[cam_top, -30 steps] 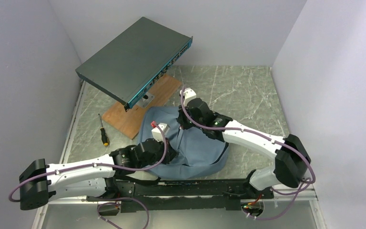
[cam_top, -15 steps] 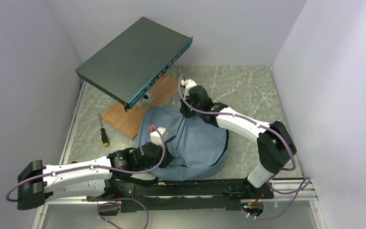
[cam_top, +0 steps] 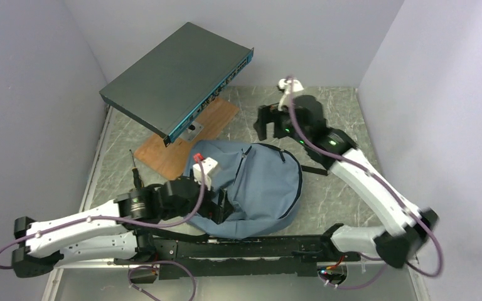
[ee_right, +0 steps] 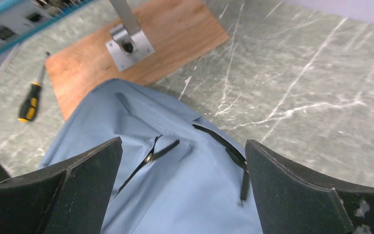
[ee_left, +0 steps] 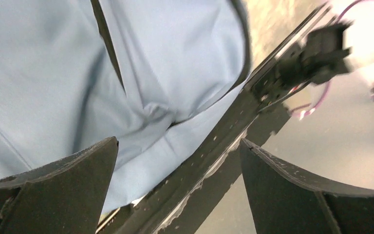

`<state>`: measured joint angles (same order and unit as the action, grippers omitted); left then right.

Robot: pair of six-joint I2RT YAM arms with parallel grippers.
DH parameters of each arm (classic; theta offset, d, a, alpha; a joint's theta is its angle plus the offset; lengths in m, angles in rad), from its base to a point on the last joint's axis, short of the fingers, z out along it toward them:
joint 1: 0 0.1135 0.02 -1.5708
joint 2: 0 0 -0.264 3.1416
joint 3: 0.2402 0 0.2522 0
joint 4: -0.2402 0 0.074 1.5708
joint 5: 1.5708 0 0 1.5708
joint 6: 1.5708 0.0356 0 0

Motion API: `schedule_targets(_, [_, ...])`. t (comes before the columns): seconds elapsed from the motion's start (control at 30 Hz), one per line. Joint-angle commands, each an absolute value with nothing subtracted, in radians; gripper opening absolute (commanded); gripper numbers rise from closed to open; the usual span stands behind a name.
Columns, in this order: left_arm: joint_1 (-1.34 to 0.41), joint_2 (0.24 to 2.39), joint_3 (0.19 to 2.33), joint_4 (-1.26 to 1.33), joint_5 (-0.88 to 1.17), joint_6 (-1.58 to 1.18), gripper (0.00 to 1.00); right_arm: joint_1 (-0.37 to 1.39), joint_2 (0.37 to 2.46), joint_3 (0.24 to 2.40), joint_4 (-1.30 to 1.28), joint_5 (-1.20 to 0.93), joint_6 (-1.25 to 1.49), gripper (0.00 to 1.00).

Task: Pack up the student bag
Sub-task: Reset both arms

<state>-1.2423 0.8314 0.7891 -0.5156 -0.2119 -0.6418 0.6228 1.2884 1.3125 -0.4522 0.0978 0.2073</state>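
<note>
Blue-grey fabric marks the student bag (cam_top: 257, 188), lying flat on the green marbled bench (cam_top: 345, 113) near its front edge, between the arms. The left pincer (ee_left: 177, 146) stands wide at the bag's near left side, holding nothing. The right pincer (ee_right: 182, 141) hovers wide beyond the bag's far end, empty. A wooden board (cam_top: 182, 141) and a screwdriver (cam_top: 137, 175) lie to the left.

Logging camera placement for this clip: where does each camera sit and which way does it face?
Top external: fixed overhead, near side, looking down on table, student bag, left arm, right arm.
Left wrist: faces the bag's fabric through the open left gripper.
Right wrist: looks down at bag and screwdriver through the open right gripper.
Shared: all show the bag.
</note>
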Motion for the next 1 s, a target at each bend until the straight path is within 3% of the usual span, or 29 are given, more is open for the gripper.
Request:
schedule_targets(0.0, [-1.244,0.747,0.963,-0.599,-0.333,-0.503,1.0,0.624,1.052,1.358,-0.656,0.216,0.245,1.0])
schedule_targets(0.37, [-1.244,0.611,1.307,-0.715,-0.641,-0.263,1.0,0.624,0.732,1.558,-0.836,0.365,0.293,1.0])
schedule_targets(0.53, [-1.244,0.54,1.342,-0.732,-0.702,-0.242,1.0,0.624,0.711,1.634,-0.887,0.431,0.292,1.0])
schedule_targets(0.97, [-1.244,0.511,1.382,-0.815,-0.767,-0.247,1.0,0.624,0.665,1.568,-0.848,0.444,0.274,1.0])
